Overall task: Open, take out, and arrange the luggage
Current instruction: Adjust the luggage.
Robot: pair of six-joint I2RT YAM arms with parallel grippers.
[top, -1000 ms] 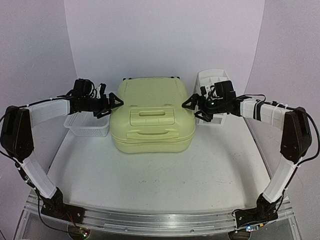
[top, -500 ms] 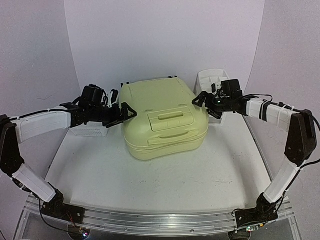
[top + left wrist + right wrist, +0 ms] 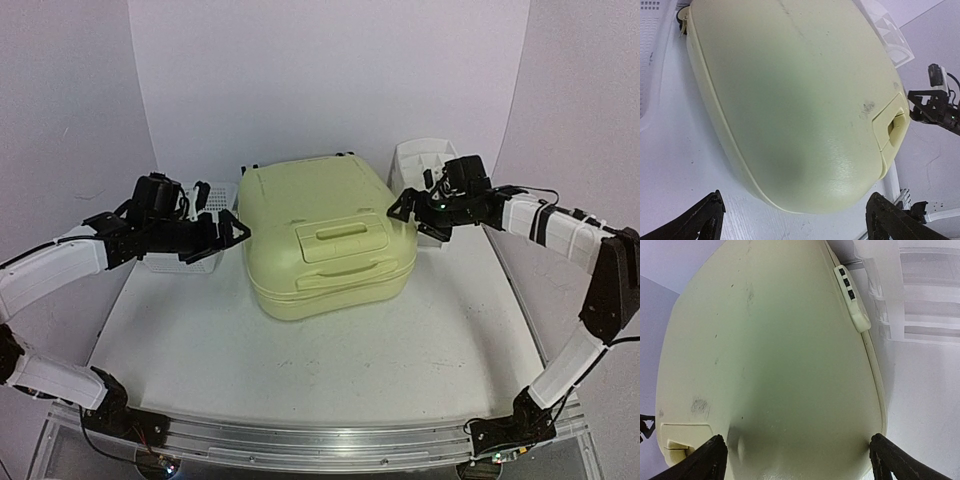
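Risk: flanking the large pale yellow-green hard-shell luggage [image 3: 325,235], lying closed and skewed on the white table [image 3: 330,380], with left gripper [image 3: 228,228] and right gripper [image 3: 401,206] both gaping wide, holding nothing; likely skidding the smooth shell into the white mesh plastic basket [image 3: 185,263] or white plastic organizer [image 3: 412,160] if pushing unevenly.

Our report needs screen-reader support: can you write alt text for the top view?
A closed yellow-green suitcase lies flat and skewed on a table. The left gripper and right gripper, both open, flank it, with a mesh basket at left and an organizer at right.
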